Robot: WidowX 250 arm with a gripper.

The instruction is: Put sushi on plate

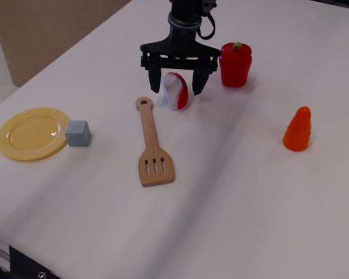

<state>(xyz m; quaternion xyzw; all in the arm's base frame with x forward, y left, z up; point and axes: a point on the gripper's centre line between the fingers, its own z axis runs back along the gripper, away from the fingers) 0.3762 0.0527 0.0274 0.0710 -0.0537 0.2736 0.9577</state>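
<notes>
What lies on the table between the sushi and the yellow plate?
In the observation.image view, the wooden spatula and the grey cube lie between the sushi and the plate.

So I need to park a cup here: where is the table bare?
Bare: the near stretch below the spatula and carrot, and between those two. Crowded: around the open gripper, sushi and pepper; the cube touches the plate.
</notes>
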